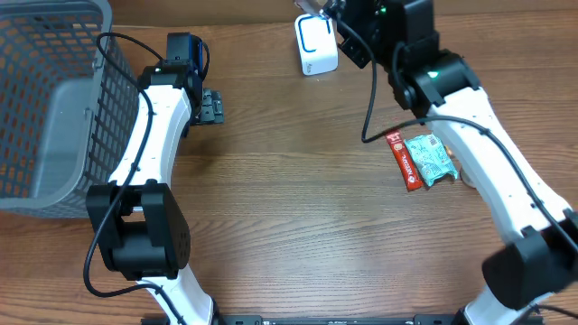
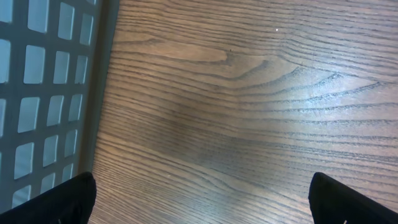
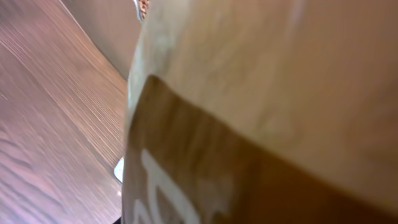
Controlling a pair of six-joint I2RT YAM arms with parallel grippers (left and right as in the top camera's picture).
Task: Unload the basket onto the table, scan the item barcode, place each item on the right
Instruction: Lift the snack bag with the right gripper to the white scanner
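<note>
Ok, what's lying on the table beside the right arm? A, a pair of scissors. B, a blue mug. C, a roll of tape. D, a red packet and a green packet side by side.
D: the overhead view shows a red packet and a green packet lying side by side on the table, next to the right arm.

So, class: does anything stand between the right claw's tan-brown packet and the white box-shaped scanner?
Nothing visible does. The right claw holds the tan-brown packet, which fills its wrist view, close beside the white box-shaped scanner. The red packet and green packet lie apart, nearer the robot.
</note>
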